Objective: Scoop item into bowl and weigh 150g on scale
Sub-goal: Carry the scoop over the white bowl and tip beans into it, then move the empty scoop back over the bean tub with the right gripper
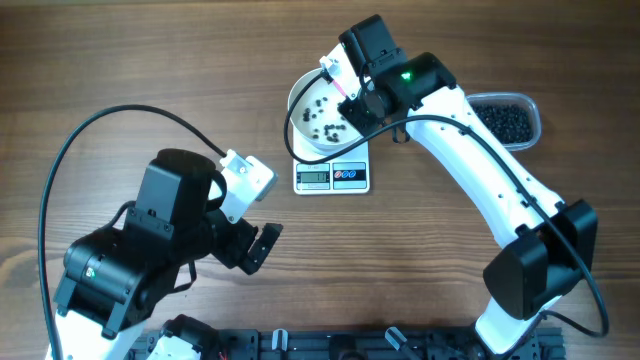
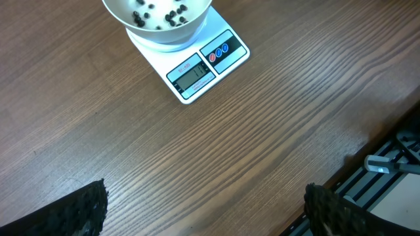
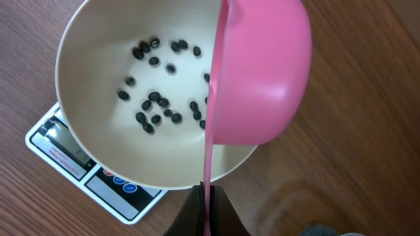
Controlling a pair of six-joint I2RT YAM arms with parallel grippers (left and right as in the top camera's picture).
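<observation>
The white bowl point(image 1: 320, 112) point(image 3: 98, 124) point(image 2: 157, 29) stands on the small white scale point(image 1: 332, 176) point(image 2: 197, 69) point(image 3: 72, 164), with a scatter of black beads point(image 3: 157, 105) point(image 1: 322, 118) point(image 2: 157, 14) on its bottom. My right gripper point(image 3: 208, 196) point(image 1: 360, 100) is shut on the thin handle of a pink scoop point(image 3: 259, 72) point(image 1: 338, 78), which is tipped on its side over the bowl's right half. The heap of black beads point(image 1: 506, 121) lies in a clear tub at the right. My left gripper point(image 2: 205, 213) point(image 1: 258, 248) hangs open over bare wood in front of the scale, holding nothing.
The clear plastic tub point(image 1: 530, 105) sits at the right edge, partly behind the right arm point(image 1: 480, 170). A black rail point(image 1: 330, 345) point(image 2: 394, 170) runs along the table's front edge. The left arm point(image 1: 150, 240) fills the lower left.
</observation>
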